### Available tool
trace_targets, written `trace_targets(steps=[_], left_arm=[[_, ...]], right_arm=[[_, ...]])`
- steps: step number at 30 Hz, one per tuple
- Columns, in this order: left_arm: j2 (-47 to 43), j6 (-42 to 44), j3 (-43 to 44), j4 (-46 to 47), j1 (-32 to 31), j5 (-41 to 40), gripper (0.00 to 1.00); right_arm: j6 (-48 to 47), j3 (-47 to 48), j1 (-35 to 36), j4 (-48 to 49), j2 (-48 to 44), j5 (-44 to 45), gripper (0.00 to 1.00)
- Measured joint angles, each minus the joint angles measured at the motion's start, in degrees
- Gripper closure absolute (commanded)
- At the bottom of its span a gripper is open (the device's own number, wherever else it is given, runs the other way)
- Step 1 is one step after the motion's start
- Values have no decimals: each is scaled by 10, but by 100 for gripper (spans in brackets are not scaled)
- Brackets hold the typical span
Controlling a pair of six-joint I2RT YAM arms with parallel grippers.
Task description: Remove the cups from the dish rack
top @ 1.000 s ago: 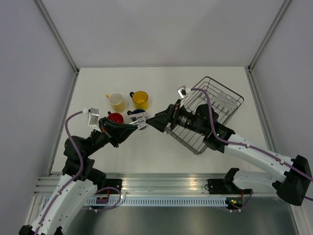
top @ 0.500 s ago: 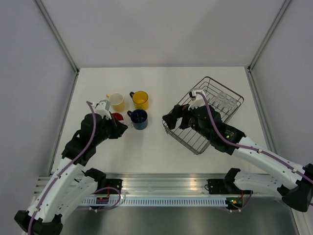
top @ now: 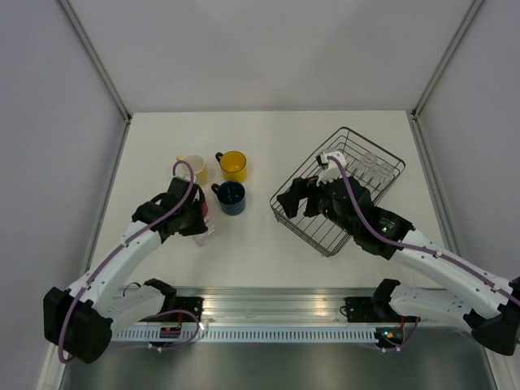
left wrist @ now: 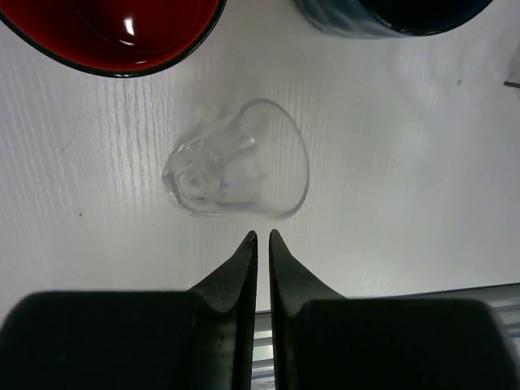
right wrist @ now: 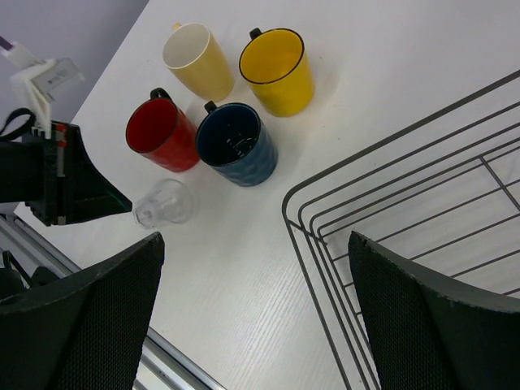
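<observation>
Looking down from the top cam: four mugs sit out on the white desk, left of the dish rack, all upright w/ mouths up. Pale yellow mug and bright yellow mug make the far pair. Red mug and dark blue mug make the near pair, side by side, blue close to the bright yellow one. One clear tumbler is on the desk too, just on the near side of the red mug and apart from it. Can't tell if it stands or lies tipped; its thick base shows off to one side in the left wrist cam. Left claw is right by that tumbler, tips pointing at it but just short of the glass. Its fingers are nearly pressed together w/ only a thin slit btwn them, pinching nothing. Right claw hangs above the desk at the rack's near-left corner, fingers spread wide, nothing btwn them. Its cam takes in the mugs, the tumbler and the rack's corner wires. Rack sits on the right half of the desk, approx. diagonal to the desk edges. More clear glassware sits in its far-right end, count not clear from this height.
</observation>
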Motion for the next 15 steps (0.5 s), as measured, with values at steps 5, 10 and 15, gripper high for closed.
trace_targets(steps=[5,10,15], left_arm=[[63,0,1,-16,-24,-2,94],[61,0,2,-25,-34,-14,96],[29,0,9,-34,-34,-14,96]], right_arm=[[-16,0,0,-4,-26,5,2],[-33,0,0,-4,-48,6,2],[-45,0,0,-5,-50,6,2]])
